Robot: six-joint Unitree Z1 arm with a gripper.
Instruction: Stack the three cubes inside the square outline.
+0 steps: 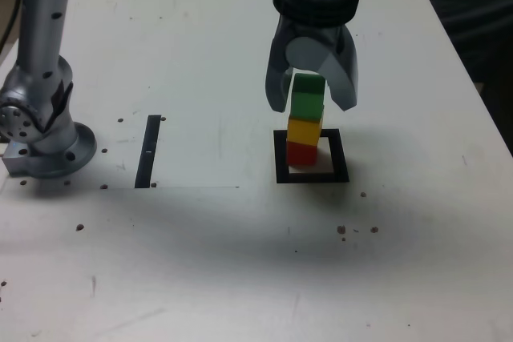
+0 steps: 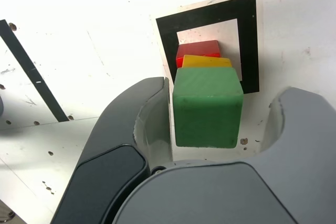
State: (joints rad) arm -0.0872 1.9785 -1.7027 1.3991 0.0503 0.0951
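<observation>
Between end effector (image 1: 313,94) jaws, green cube (image 1: 308,95)

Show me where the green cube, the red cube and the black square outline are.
green cube (image 2: 207,106), wrist view, middle of its top face
red cube (image 1: 301,153), exterior view, its front face
black square outline (image 1: 313,175), exterior view, its near border

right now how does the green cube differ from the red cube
The small matte green cube sits at the top of the stack, while the small matte red cube is at the bottom, resting on the white centre of the thick black square outline. The green cube stands between the open claw's jaws; the red cube is below them. They look alike in size and share plain faces.
</observation>
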